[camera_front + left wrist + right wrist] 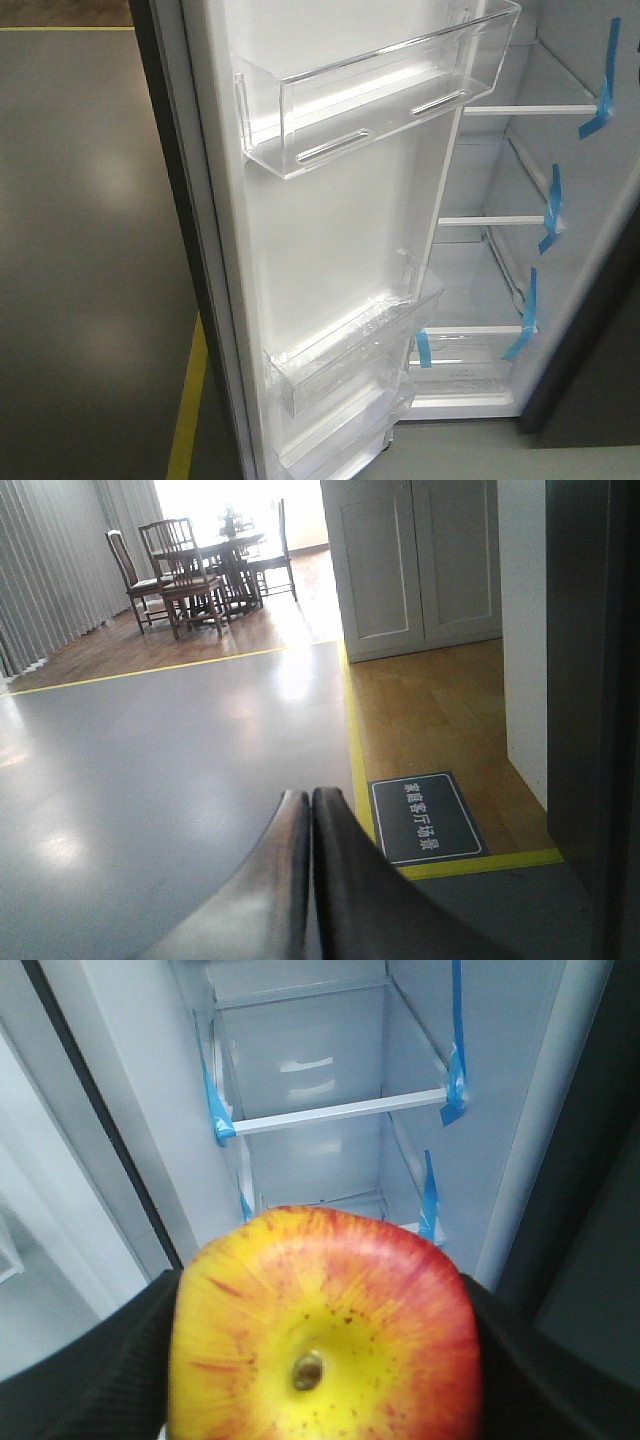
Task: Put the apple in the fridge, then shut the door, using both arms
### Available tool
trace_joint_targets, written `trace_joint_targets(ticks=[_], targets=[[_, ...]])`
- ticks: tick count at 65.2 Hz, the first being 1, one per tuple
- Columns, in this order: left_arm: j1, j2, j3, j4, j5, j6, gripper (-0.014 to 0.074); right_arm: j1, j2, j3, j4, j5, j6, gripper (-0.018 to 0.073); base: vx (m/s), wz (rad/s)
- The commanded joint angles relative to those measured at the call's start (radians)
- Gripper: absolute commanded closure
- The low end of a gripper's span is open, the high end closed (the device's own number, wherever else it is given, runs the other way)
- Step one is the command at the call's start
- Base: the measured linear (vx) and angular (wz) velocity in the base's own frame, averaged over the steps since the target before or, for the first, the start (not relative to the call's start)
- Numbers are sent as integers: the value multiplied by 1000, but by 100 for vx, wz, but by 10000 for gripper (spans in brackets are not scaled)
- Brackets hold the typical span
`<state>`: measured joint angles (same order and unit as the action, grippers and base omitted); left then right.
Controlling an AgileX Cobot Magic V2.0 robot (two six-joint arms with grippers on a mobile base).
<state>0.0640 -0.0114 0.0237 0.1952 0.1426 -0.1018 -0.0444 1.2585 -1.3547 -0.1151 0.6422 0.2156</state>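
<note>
In the right wrist view a red and yellow apple fills the bottom of the frame, its stem pit facing the camera. My right gripper is shut on it, a black finger on each side. Beyond the apple the fridge stands with white walls and glass shelves edged with blue tape. The front view shows the door swung wide, its white inside with clear bins, and the fridge interior to its right. My left gripper is shut with nothing in it, out over the grey floor.
The left wrist view takes in a grey floor with yellow line tape, a dark floor sign, wooden flooring, white cupboards and a dining table with chairs far back. The dark outside of the fridge stands at the right edge.
</note>
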Motion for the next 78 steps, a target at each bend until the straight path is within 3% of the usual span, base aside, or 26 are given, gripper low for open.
trace_joint_targets(ticks=[1, 78], targets=[[-4, -14, -17, -1, -78, -7, 603, -4, -27, -30, -13, -79, -8, 338, 3, -4], [-4, -14, -17, -1, -78, -7, 603, -4, -27, -30, -13, -79, -8, 338, 1, -2]])
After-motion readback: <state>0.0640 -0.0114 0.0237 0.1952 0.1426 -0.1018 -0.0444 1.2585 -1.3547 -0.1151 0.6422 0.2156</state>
